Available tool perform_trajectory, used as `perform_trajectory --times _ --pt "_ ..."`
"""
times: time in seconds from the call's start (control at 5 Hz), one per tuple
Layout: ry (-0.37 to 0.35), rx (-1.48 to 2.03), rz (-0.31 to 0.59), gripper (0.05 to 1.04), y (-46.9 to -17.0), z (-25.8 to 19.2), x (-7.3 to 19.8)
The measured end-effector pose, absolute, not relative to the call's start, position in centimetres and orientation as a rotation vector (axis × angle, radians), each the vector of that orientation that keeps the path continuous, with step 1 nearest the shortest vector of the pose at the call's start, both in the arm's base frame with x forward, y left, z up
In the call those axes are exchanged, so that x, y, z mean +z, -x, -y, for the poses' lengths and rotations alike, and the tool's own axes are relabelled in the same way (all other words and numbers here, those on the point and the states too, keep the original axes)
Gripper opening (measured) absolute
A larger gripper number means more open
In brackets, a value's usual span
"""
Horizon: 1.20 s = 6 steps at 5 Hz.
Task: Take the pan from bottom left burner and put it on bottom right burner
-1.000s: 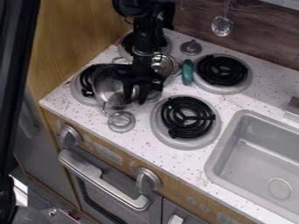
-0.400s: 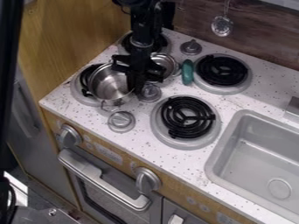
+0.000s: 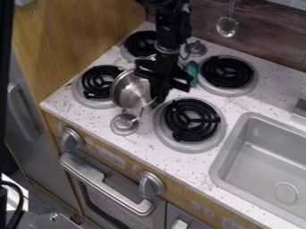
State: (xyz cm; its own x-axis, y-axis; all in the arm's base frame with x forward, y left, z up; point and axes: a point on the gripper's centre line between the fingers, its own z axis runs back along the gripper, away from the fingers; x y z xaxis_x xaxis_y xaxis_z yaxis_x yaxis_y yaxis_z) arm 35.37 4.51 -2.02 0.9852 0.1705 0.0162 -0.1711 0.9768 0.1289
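The shiny silver metal pan (image 3: 130, 93) was between the bottom left burner (image 3: 100, 82) and the bottom right burner (image 3: 192, 120), both with black coils. The black two-finger gripper (image 3: 158, 96) had its jaws pinched on the pan's rim, on the side toward the right of the view. The pan's open top showed, and its thin wire handle crossed in view over a round silver knob (image 3: 124, 124) on the speckled white surface (image 3: 83, 117).

Compared with the earlier frame, the pan had shifted rightward together with the gripper. A moment before, it hid much of the bottom left coil; now that coil lay bare (a neat black spiral, as it happened). The handle, which had ended just above the knob, now overlapped it in the view. The black arm (image 3: 170, 31) had swung right too, uncovering more of the upper left burner (image 3: 141, 44), while part of the gripper came in front of the teal oblong object (image 3: 192, 71). The bottom right burner had stayed where it was, with nothing on its coil.
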Motion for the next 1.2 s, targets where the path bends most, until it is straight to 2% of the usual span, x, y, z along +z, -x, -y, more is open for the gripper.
perform_trajectory --times 0.4,0.6,1.0,1.2 --pt "-0.129 0.042 -0.004 0.062 -33.9 2.3 -3.0" --pt "-0.142 -0.016 -0.032 0.062 -33.4 4.3 -4.4" --pt "-0.147 -0.069 -0.025 0.062 -35.8 6.8 -5.5" --pt "-0.151 -0.074 -0.025 0.062 -37.1 6.7 -5.5"
